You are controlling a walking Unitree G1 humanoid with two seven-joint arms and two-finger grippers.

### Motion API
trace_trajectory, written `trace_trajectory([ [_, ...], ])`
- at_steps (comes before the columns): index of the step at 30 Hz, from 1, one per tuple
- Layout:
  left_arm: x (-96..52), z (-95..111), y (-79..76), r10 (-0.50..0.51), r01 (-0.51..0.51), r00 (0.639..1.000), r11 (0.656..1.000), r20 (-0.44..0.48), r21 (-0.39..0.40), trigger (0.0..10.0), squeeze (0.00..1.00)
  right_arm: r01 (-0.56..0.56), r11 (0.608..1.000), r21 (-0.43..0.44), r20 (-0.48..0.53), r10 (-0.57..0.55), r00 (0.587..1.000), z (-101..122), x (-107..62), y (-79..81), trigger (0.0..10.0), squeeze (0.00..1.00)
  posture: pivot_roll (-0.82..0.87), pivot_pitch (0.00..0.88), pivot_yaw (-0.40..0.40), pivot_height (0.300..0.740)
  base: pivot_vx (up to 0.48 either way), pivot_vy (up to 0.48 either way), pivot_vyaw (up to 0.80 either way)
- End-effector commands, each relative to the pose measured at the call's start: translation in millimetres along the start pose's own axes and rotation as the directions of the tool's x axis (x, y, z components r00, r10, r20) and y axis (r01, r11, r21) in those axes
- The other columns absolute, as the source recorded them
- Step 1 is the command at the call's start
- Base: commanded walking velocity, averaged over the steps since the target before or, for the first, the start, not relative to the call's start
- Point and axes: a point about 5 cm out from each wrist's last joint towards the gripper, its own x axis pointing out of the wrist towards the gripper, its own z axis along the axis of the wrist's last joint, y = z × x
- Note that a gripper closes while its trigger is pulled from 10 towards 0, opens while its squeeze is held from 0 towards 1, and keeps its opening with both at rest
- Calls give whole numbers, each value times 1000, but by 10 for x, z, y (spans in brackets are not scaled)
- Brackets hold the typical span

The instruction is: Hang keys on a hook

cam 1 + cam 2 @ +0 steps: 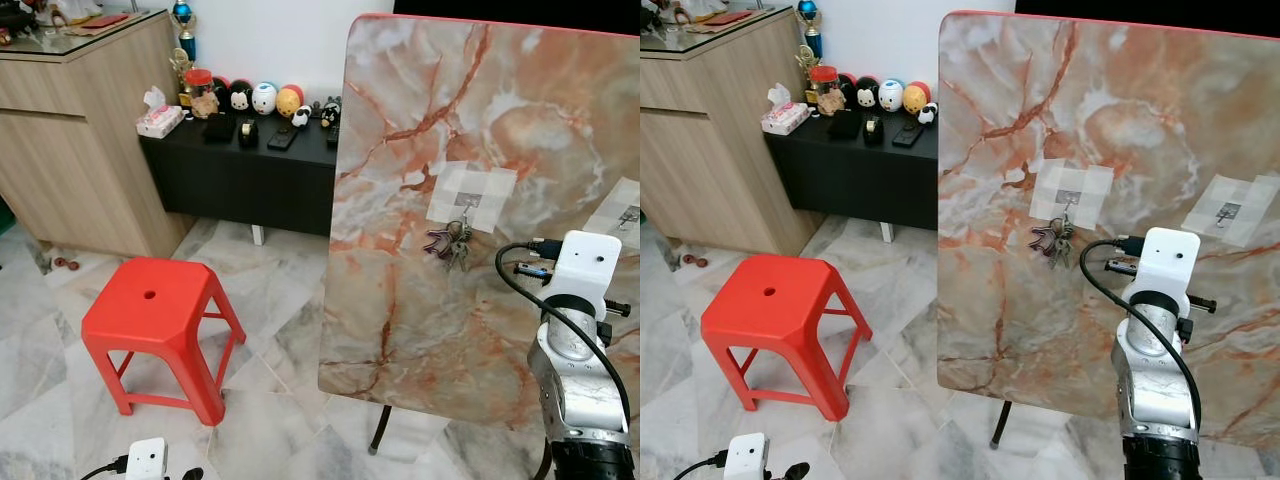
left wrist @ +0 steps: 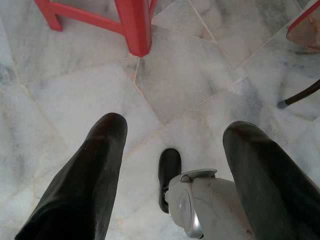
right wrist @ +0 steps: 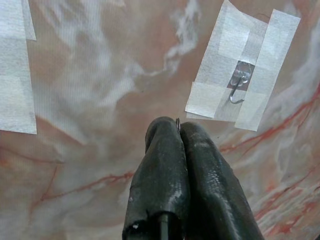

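A marble-patterned table top with a red rim stands upright on its edge, its face turned toward the robot, above a pale marble floor; a dark thin leg shows below its lower edge. To the left of it a red plastic stool stands on the floor, and behind that a low black shelf carries a row of small round figures and a tissue box, beside a wooden cabinet. Near the middle of the table face a hook is fixed with white tape, and the keys hang from it in a small bunch, resting against the marble just below the tape. Toward the right edge of the table face a second hook sits under its own patch of tape, bare. The right gripper is raised in front of the table, its two black fingers pressed together with a small thin metal ring between them, tips just below that second hook and close to the surface. The left gripper hangs low over the floor near the stool's leg, its fingers spread wide apart and holding nothing
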Motion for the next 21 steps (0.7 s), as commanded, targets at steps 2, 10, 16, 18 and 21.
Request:
trace_trajectory([
  [2, -2, -32, -19, -9, 9, 1000, 1000, -19, 6, 10000, 0, -5, 1000, 4, 29, 5, 1000, 89, 16, 8, 10000, 0, -27, 0, -49, 740, 0, -264, 0],
  [10, -2, -34, -22, -11, 11, 1000, 1000, -19, 6, 10000, 0, 1, 1000, 7, 29, -1, 1000, 80, 4, 14, 10000, 0, -28, 0, -49, 740, 0, -281, 0],
  [16, -4, -36, -19, -10, 10, 1000, 1000, -18, 4, 10000, 0, -6, 1000, 13, 27, 6, 1000, 90, 5, 34, 10000, 0, -28, 0, -49, 740, 0, -329, 0],
  [18, -4, -36, -18, -10, 10, 1000, 1000, -17, 2, 10000, 0, -11, 1000, 14, 26, 11, 1000, 89, 4, 48, 10000, 0, -28, 0, -49, 740, 0, -298, 0],
  [21, -4, -35, -19, -10, 10, 1000, 1000, -16, 2, 10000, 0, -10, 1000, 15, 27, 10, 1000, 91, 4, 55, 10000, 0, -27, 0, -49, 740, 0, -90, 0],
])
